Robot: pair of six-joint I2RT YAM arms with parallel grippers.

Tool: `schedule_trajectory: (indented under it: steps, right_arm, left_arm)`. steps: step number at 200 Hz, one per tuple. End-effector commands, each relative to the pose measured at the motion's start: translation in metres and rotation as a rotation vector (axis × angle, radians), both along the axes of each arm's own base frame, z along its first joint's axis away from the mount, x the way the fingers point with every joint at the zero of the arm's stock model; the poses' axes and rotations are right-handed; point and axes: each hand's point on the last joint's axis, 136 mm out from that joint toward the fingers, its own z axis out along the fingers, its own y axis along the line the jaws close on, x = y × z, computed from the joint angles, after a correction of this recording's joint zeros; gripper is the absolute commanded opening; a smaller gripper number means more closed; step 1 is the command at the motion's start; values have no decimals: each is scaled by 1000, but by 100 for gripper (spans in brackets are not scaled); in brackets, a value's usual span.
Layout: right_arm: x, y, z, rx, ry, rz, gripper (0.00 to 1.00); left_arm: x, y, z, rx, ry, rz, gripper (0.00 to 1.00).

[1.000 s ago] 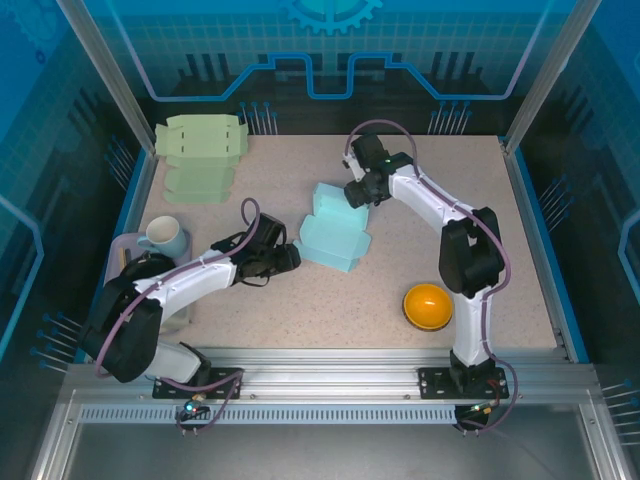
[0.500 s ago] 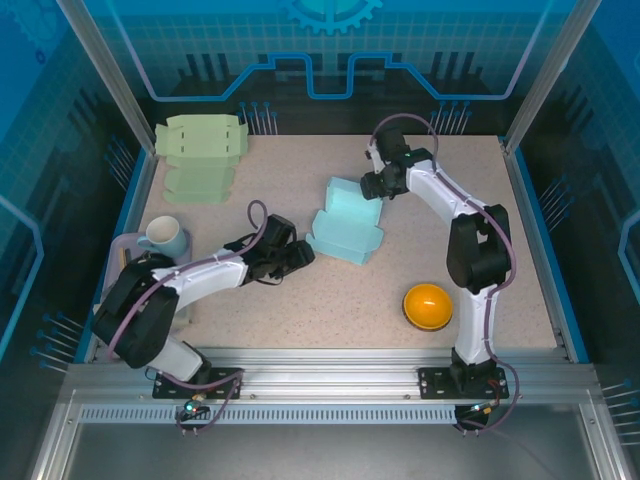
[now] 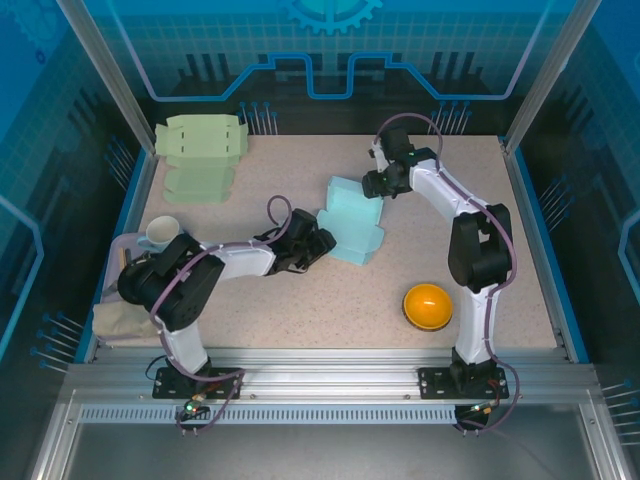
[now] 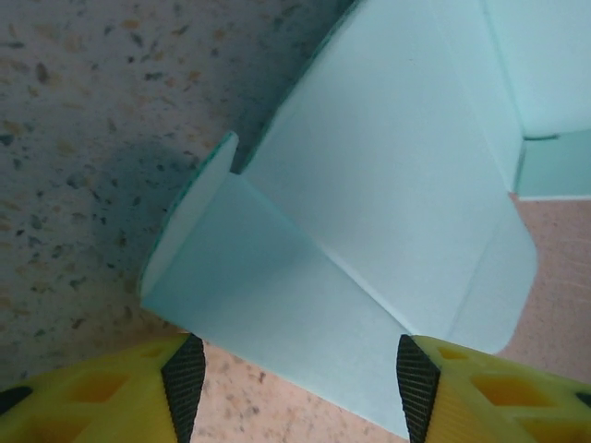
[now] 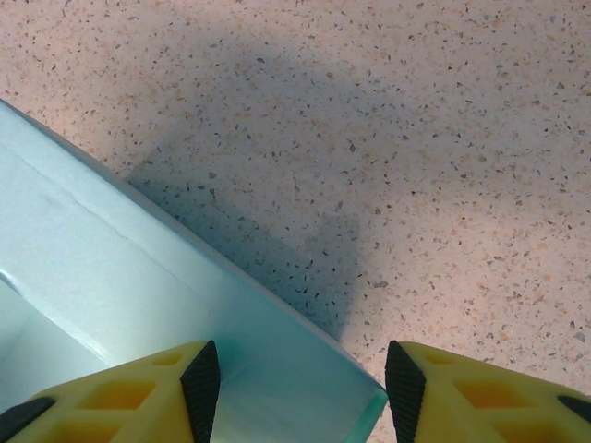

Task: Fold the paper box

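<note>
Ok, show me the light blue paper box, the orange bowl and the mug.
light blue paper box (image 3: 350, 235), top external view, on its lower panel.
orange bowl (image 3: 428, 305), top external view, at its centre.
mug (image 3: 160, 231), top external view, on its pale inside.

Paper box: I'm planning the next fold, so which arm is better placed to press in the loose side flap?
Probably the left arm. Its open jaws face the loose flap on the left side of the paper box. The right arm has its open jaws at the far wall, away from it.
</note>
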Motion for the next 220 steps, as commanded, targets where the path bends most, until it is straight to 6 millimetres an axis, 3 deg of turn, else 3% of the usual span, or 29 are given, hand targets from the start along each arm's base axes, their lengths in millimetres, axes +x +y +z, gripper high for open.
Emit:
schedule_trajectory:
  steps: [1,31,62,91,127,156,183,220]
  right_arm:
    - [-16,-16,-42,-27,135,-32,53]
    - [-17,-21,-48,-18,147,-46,53]
    - [-14,-25,-49,-7,151,-54,53]
    - [-12,-28,-49,-1,151,-65,53]
    - [-12,-28,-52,3,160,-66,53]
    - [-9,-33,-59,-11,174,-70,53]
    - [-6,-40,-62,-31,176,-72,53]
    - [-8,-42,-64,-40,176,-75,53]
  left_arm:
    - [25,-11,18,-39,-70,42,59]
    - [34,-11,23,-34,-85,70,55]
    - [11,7,27,79,-26,122,60]
    - [4,10,19,91,-3,130,63]
    - [4,0,6,62,39,136,63]
    - [-1,15,1,131,50,168,66]
    - [3,26,7,172,20,165,67]
    - [22,25,10,175,-26,150,68]
